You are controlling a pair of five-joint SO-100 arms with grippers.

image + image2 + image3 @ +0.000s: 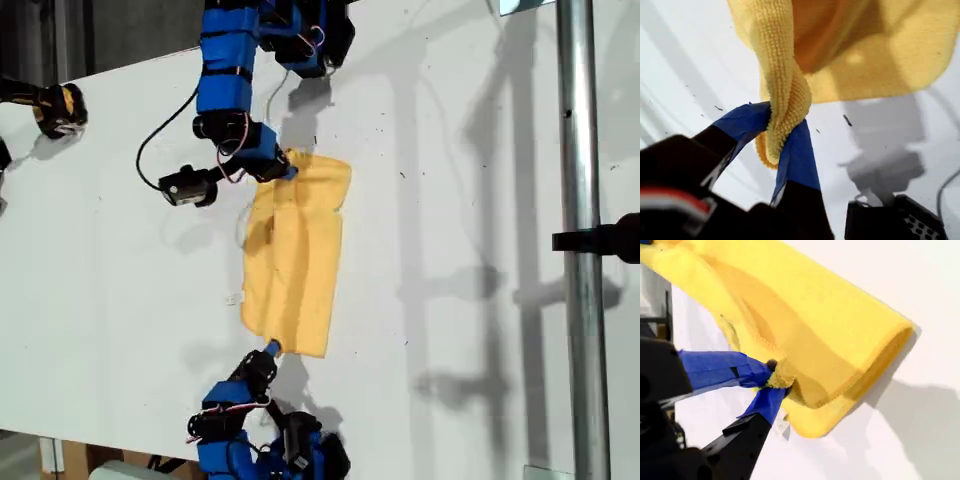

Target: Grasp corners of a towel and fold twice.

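Now my first gripper (pixel 785 132) is clamped on a bunched corner of the yellow-orange towel (pixel 295 255), and my second gripper (pixel 771 381) pinches another corner. Folded over, the towel lies stretched between them near the middle of the white table (pixel 450 150).

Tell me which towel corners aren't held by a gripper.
The upper corner and lower corner on the exterior view's right lie free. My first gripper and my second gripper pinch the towel nearer that view's left.
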